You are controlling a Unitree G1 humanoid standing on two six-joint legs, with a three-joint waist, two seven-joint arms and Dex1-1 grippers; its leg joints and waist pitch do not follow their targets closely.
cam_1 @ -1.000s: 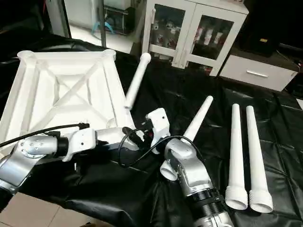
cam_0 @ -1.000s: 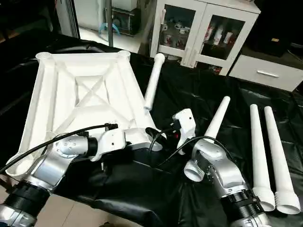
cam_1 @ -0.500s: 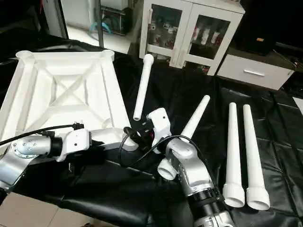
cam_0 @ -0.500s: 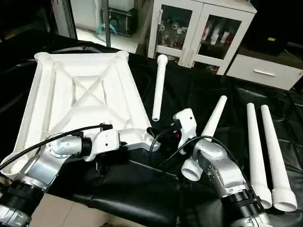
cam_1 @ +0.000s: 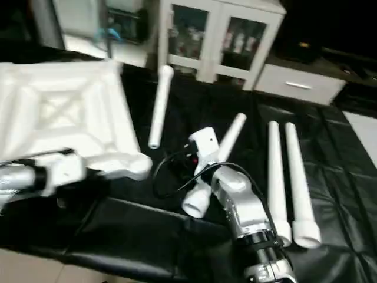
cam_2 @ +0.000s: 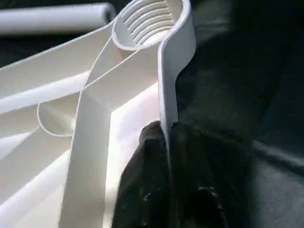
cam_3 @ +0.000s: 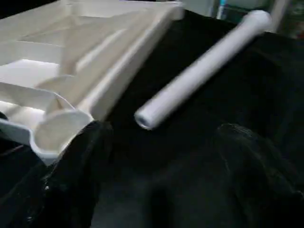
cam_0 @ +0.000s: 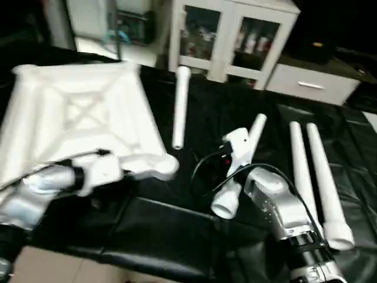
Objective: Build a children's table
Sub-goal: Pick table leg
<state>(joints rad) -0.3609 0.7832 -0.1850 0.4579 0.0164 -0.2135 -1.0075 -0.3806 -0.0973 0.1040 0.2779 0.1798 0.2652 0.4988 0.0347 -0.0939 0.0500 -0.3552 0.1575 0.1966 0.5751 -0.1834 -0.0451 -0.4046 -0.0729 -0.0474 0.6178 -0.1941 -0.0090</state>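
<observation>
The children's table top [cam_0: 70, 112] lies upside down on the black cloth at the left, ribs and corner sockets facing up. My left gripper [cam_2: 166, 130] is shut on the thin rim wall just below the near-right corner socket [cam_2: 147, 21], one black finger on each side. My right gripper [cam_3: 161, 137] stands open, nothing between its fingers [cam_3: 71, 175], close to that same corner [cam_3: 57, 130]. One leg [cam_0: 179, 106] lies loose beside the top's right edge. Another leg [cam_0: 254, 127] lies partly under my right forearm. Two more legs [cam_0: 301, 171] lie side by side at the right.
A white cabinet with glass doors [cam_0: 230, 41] and a low white drawer unit [cam_0: 309, 85] stand behind the cloth. The cloth's front edge [cam_0: 147, 259] drops to the pale floor near my arms. A black cable [cam_0: 203, 165] loops between my wrists.
The whole view has swung and blurred, so the camera moved. The gap between the loose leg's near end and the top's right edge has widened. My right gripper stays open.
</observation>
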